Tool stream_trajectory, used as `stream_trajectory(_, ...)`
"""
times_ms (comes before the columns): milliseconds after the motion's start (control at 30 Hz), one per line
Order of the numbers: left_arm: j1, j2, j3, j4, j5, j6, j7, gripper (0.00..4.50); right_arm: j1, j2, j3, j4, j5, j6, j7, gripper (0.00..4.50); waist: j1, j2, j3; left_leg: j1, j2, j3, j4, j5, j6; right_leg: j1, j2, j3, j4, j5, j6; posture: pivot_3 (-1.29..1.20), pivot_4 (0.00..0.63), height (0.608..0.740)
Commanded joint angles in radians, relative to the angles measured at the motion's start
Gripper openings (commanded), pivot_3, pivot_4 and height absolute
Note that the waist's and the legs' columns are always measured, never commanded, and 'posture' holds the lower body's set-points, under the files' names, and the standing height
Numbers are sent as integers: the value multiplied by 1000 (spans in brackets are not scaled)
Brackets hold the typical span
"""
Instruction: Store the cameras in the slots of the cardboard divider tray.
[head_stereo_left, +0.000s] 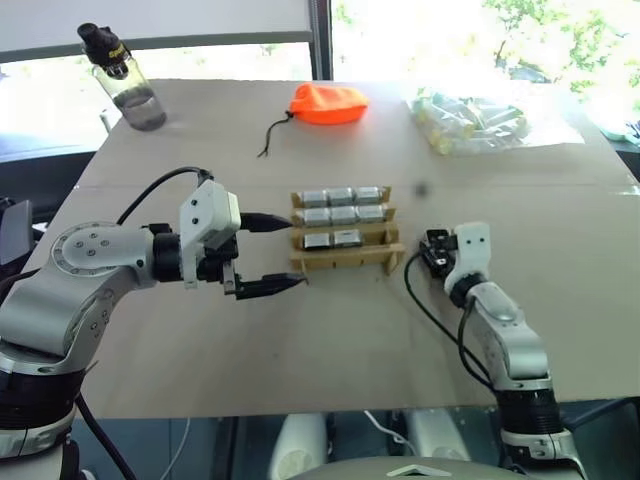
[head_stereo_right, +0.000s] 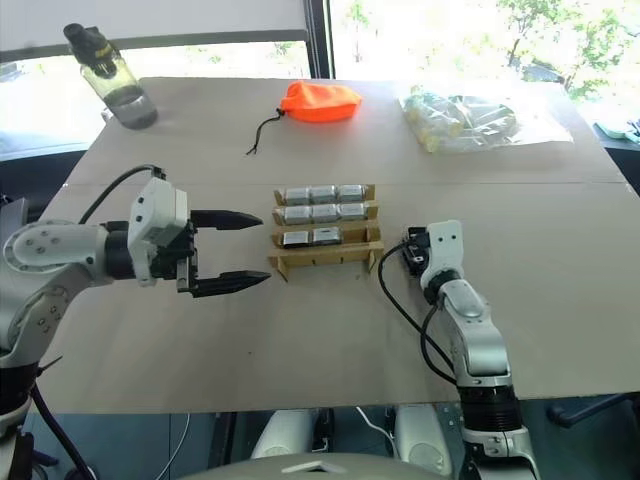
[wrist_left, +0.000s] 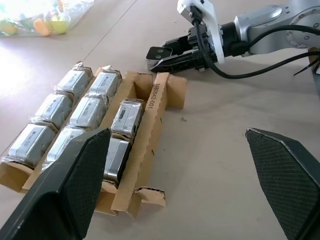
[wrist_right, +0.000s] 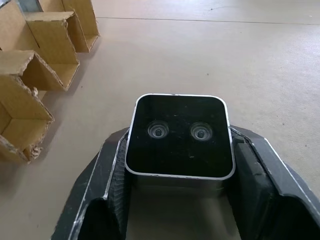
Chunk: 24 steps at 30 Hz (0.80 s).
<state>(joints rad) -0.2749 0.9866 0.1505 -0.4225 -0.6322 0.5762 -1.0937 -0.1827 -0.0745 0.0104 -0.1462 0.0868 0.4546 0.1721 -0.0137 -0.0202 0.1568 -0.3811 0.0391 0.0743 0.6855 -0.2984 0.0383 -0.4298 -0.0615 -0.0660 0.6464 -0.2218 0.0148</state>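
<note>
A brown desk (head_stereo_left: 330, 340) carries, along its far edge, a clear water bottle (head_stereo_left: 125, 82) with a black cap, an orange fabric pouch (head_stereo_left: 328, 103) with a dark cord, and a clear plastic bag of pale items (head_stereo_left: 468, 120). Mid-desk sits the cardboard divider tray (head_stereo_left: 345, 258), tan and rough-edged, with three rows of three slots. Eight silver-grey boxy cameras (head_stereo_left: 342, 215) fill it; the slot at the right end of the nearest row is empty. Just right of the tray, the right gripper (wrist_right: 176, 200) has its black fingers closed against the sides of a ninth camera (wrist_right: 179, 136), its glossy black face showing two round lenses. Left of the tray, the left gripper (head_stereo_left: 272, 252) hovers, fingers spread wide, holding nothing.
</note>
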Motion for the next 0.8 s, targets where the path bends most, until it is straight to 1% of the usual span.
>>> stream_trajectory(33,-88,-30,-19,-7,-24,16,18,4500,6,-44,-18,-80,22,-20,39,1995,4,0,0,0,0,0,0,0,0,0,0,0,0,0,0,0,150,726)
stream_trajectory(100,-149,-67,-44,17,-51,54,25,4500,9,-115,-24,-100,21,-68,103,1995,10,0,0,-2,-1,-2,1,0,0,0,0,-1,0,0,0,0,150,726)
stream_trajectory(167,-196,-102,-79,51,-58,66,6,4500,-6,-209,-16,-92,12,-168,203,1995,11,0,0,-1,-2,-1,1,0,0,0,-1,-1,0,0,0,0,150,726)
stream_trajectory(233,-263,-144,-157,123,-16,44,-33,4500,-42,-295,-1,-66,11,-256,312,1995,3,1,1,-1,-2,0,1,0,0,0,-1,-1,-1,0,0,0,150,726)
stream_trajectory(300,-340,-188,-218,212,26,41,-46,4500,-77,-337,13,-30,24,-314,377,1995,4,1,1,-1,-2,0,1,0,1,0,1,-1,-1,0,0,0,150,726)
stream_trajectory(400,-464,-269,-284,371,81,30,-63,4500,-134,-402,63,41,-16,-444,471,1995,3,0,1,0,-2,0,2,0,1,0,4,-1,-1,0,0,0,150,726)
stream_trajectory(467,-536,-315,-325,471,121,30,-75,4500,-172,-409,72,80,-17,-467,488,1995,3,0,0,0,-1,-1,1,0,1,0,5,-1,-1,0,0,0,150,726)
stream_trajectory(500,-569,-336,-342,517,137,31,-87,4500,-195,-420,88,104,-37,-515,504,1995,3,0,1,0,-1,-1,1,0,1,0,5,0,-1,0,0,0,150,726)
stream_trajectory(633,-667,-401,-358,653,153,66,-125,4500,-266,-485,167,206,-160,-748,549,1995,0,0,1,-2,-2,2,1,0,1,-1,5,1,-2,0,0,0,150,726)
stream_trajectory(733,-741,-432,-396,758,200,65,-173,4500,-348,-528,224,309,-285,-963,525,1995,2,0,1,-4,-2,1,1,0,1,-3,4,0,-3,0,0,0,150,726)
stream_trajectory(800,-775,-446,-414,807,219,68,-213,4500,-399,-545,256,364,-339,-1094,515,1995,2,0,1,-4,-2,1,1,0,1,-3,4,0,-3,0,0,0,150,726)
